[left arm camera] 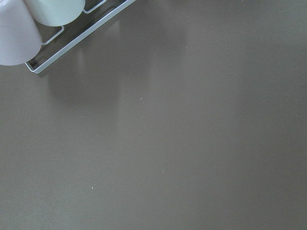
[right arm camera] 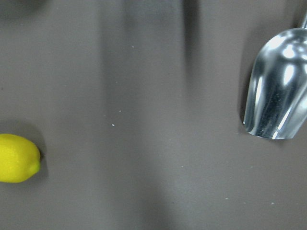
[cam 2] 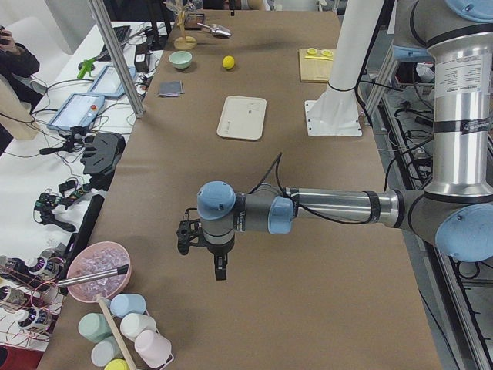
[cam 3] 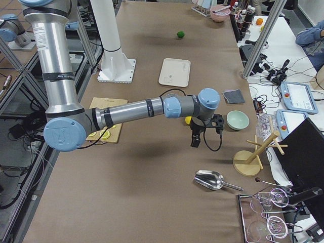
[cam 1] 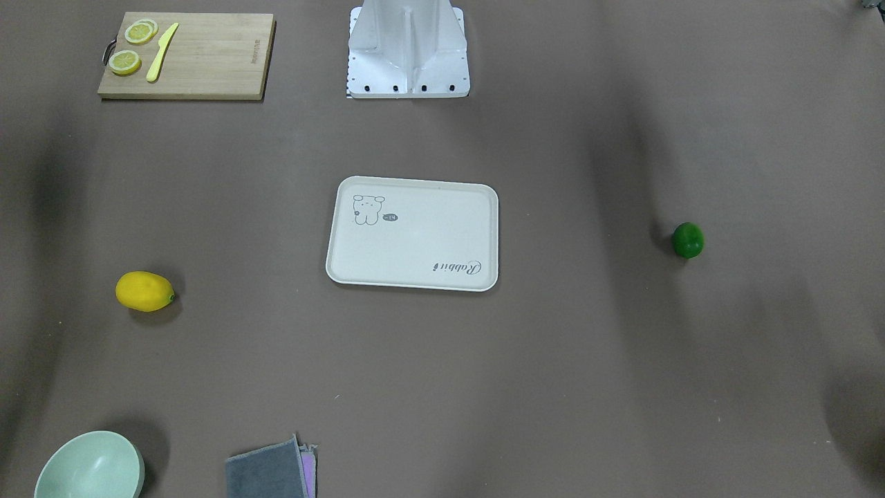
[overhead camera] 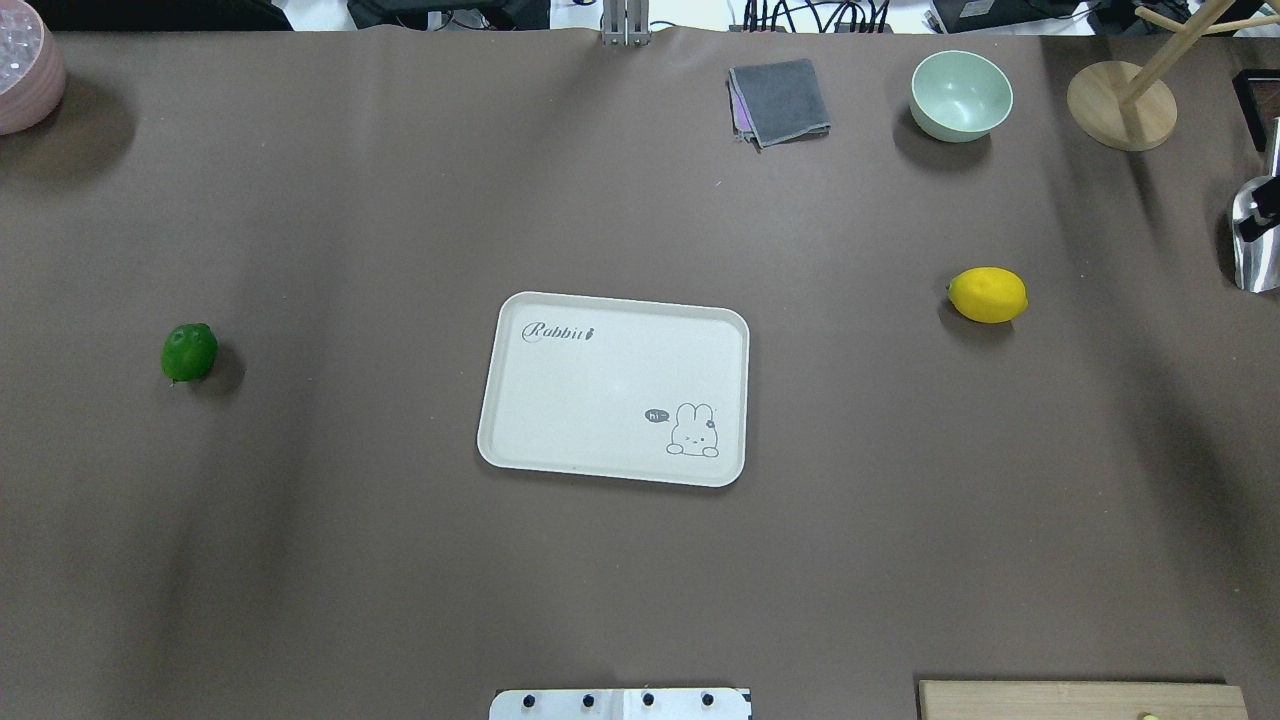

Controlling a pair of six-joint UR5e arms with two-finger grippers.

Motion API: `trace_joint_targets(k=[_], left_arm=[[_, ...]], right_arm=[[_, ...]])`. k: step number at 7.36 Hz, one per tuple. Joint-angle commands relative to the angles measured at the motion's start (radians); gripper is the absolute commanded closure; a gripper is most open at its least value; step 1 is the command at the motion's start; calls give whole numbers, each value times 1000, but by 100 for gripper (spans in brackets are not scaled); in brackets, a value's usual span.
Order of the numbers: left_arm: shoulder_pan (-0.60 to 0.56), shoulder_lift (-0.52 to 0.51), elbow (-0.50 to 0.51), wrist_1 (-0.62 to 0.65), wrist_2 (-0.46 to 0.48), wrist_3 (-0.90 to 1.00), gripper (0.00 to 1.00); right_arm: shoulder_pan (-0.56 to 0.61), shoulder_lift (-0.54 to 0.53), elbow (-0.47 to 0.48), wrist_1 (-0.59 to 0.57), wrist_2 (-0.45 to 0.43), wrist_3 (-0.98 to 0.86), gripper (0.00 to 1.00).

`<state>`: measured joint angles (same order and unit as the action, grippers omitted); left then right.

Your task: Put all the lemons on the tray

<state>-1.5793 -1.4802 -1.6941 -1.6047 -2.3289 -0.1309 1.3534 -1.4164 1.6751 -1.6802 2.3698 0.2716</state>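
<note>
The cream tray (overhead camera: 615,388) lies at the table's middle with nothing on it; it also shows in the front view (cam 1: 413,235). The yellow lemon (overhead camera: 988,295) lies on the table to the tray's right, also in the right wrist view (right arm camera: 18,158). The green lemon (overhead camera: 189,352) lies to the tray's left. My left gripper (cam 2: 218,266) hangs above the table's left end. My right gripper (cam 3: 195,142) hangs above the table beside the yellow lemon (cam 3: 188,120). Both show only in the side views, and they are open.
A wooden cutting board (cam 1: 187,55) with lemon slices and a yellow knife sits near the robot's base. A green bowl (overhead camera: 960,95), grey cloth (overhead camera: 780,100), wooden stand (overhead camera: 1120,105) and metal scoop (right arm camera: 278,91) are at the far right. A pink bowl (overhead camera: 25,70) is far left.
</note>
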Motion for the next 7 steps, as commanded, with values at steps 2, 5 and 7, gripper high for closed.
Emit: trace_joint_targets(k=[2,5,7], left_arm=[[-1,5,-9,5,0,-1,1],[-1,5,-13,11,0,-1,1],[2,0,-39,48,-12,-1,1]], right_arm=[[-149,97,-12,2,-6,57,0],[-229,181,-75,7,-21,112,0],[-258,221,-155,98,-23,107,0]])
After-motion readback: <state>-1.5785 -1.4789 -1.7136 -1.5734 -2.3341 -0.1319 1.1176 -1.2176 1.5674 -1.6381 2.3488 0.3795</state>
